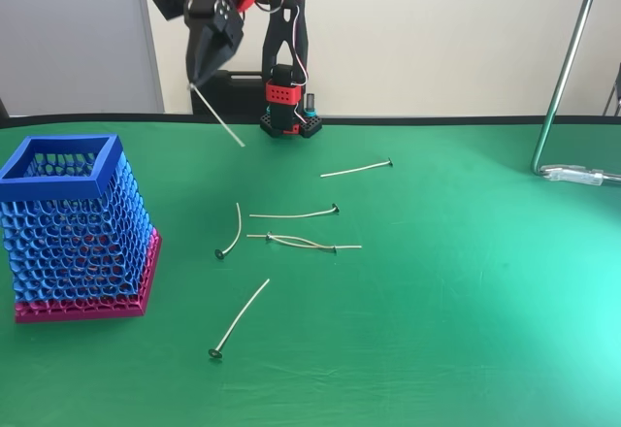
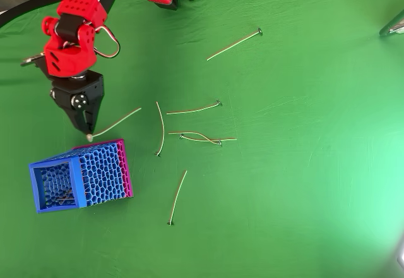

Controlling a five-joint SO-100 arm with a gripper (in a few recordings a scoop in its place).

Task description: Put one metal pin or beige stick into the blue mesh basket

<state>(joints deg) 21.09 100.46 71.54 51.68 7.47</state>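
Observation:
My red and black gripper (image 1: pixel 198 80) is raised above the table's back left and is shut on a thin beige pin (image 1: pixel 219 116), which slants down to the right from its tips. In the overhead view the gripper (image 2: pixel 88 131) hangs just beyond the far side of the blue mesh basket (image 2: pixel 79 175), with the held pin (image 2: pixel 117 122) pointing away to the right. The basket (image 1: pixel 73 218) stands on its magenta base at the left. A thin stick seems to lie inside it.
Several more pins lie on the green cloth: one at the back (image 1: pixel 356 168), one mid-table (image 1: pixel 294 214), a curved one (image 1: pixel 231 231), two crossed (image 1: pixel 306 244), one nearest the front (image 1: pixel 241 317). A metal stand pole (image 1: pixel 568 68) rises at the right. The arm's base (image 1: pixel 288 107) is at the back.

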